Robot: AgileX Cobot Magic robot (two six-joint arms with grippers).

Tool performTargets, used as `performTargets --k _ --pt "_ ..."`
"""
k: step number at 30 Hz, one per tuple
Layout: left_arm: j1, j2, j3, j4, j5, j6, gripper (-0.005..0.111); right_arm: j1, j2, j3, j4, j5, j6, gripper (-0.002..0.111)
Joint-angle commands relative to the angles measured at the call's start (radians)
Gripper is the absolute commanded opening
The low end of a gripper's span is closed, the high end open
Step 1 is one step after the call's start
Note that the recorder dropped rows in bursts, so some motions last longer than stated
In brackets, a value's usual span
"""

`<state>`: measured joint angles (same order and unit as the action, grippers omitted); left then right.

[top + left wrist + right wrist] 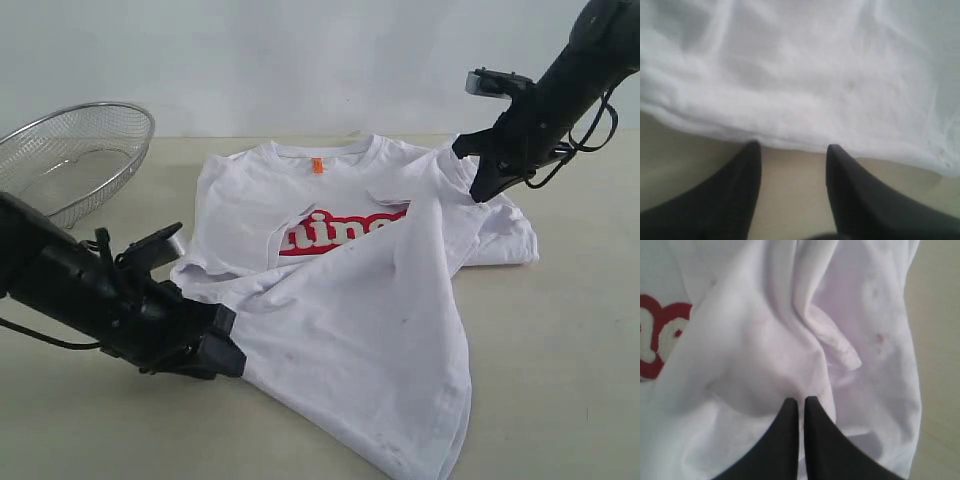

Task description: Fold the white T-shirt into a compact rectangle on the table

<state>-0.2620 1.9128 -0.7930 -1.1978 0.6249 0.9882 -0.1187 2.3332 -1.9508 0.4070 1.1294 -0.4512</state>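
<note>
On the pale beige table point(570, 340) the white T-shirt point(350, 330) lies chest-up. Its collar points toward the far edge, where an orange neck tag point(317, 165) shows. Its lower part is drawn up diagonally across the red lettering point(340, 230), covering part of it. At the shirt's far right side, the right gripper point(478, 188) has its fingers pressed almost together with a fold of the white cloth caught between them. The right wrist view shows the two dark fingertips point(790, 412) meeting at a bunched ridge of fabric, and in the exterior view the cloth rises off the table toward that pinch. At the near left, the left gripper point(228, 350) sits low over the table with its jaws spread apart. In the left wrist view its fingers point(747, 170) just reach the shirt's edge, with bare tabletop showing between them. A wire-mesh basket point(70, 160) stands at the far left, apart from the shirt.
</note>
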Motion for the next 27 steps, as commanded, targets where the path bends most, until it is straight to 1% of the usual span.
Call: performTargets --k 1,3,10,13,19,24,27 --pt "-0.003 0.094 -0.018 0.025 -0.045 -0.009 0.058 -0.001 -0.02 -0.005 0.009 0.003 -0.007 0.0" --pt "-0.003 0.118 -0.032 0.025 -0.035 -0.033 0.061 -0.001 -0.02 -0.005 0.009 0.005 -0.007 0.0" --pt "-0.003 0.129 -0.06 0.028 0.014 -0.062 0.061 -0.001 -0.02 -0.005 0.009 0.001 -0.007 0.0" --pt "-0.008 0.129 -0.063 0.028 0.056 -0.076 0.06 -0.001 -0.02 -0.005 0.009 -0.001 -0.007 0.0" --pt "-0.048 0.137 -0.07 0.018 0.055 -0.076 0.04 -0.001 -0.02 -0.005 0.013 -0.004 -0.007 0.0" --pt "-0.049 0.137 -0.097 -0.008 0.032 -0.105 0.028 -0.001 -0.02 -0.005 0.017 -0.004 -0.007 0.0" --pt "-0.049 0.137 -0.116 -0.004 0.007 -0.105 0.017 -0.001 -0.02 -0.005 0.019 -0.004 -0.013 0.0"
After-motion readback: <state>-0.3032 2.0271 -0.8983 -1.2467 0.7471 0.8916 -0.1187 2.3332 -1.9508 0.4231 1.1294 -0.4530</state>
